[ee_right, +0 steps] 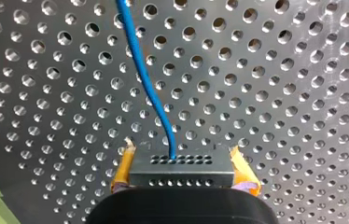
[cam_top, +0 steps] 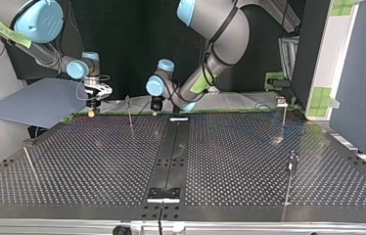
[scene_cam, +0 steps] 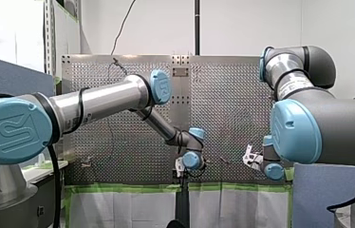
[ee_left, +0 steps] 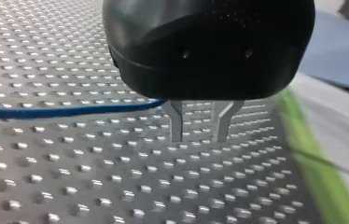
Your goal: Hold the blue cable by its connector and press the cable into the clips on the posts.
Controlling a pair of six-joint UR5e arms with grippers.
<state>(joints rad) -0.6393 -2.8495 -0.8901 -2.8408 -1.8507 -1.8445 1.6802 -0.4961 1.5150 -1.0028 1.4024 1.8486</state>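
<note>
Right gripper (ee_right: 183, 154): yellow-padded fingers (ee_right: 125, 164) were clamped on both sides of the connector (ee_right: 182, 176).
Connector: a grey block with rows of small holes on its face, seated between the pads.
Blue cable (ee_right: 144, 79): it came out of a middle hole in the connector and ran ahead of the fingers in a slight curve over the perforated table (ee_right: 280, 93).
Left gripper (ee_left: 199, 126): two bare metal fingers (ee_left: 176, 122) stood apart with nothing between them, their tips close over the table.
Cable at left gripper: a blue run passed beside the fingers and ended behind the black housing.
Posts (cam_top: 129, 111): thin rods stood well apart on the table in the top view.
Joint cap (scene_cam: 12, 130): blue, with an embossed logo whose letters were not clear.
Arm label (scene_cam: 293, 88): white, with print too small to read.
Green tape (scene_cam: 133, 188): it ran along the table's edge.
</note>
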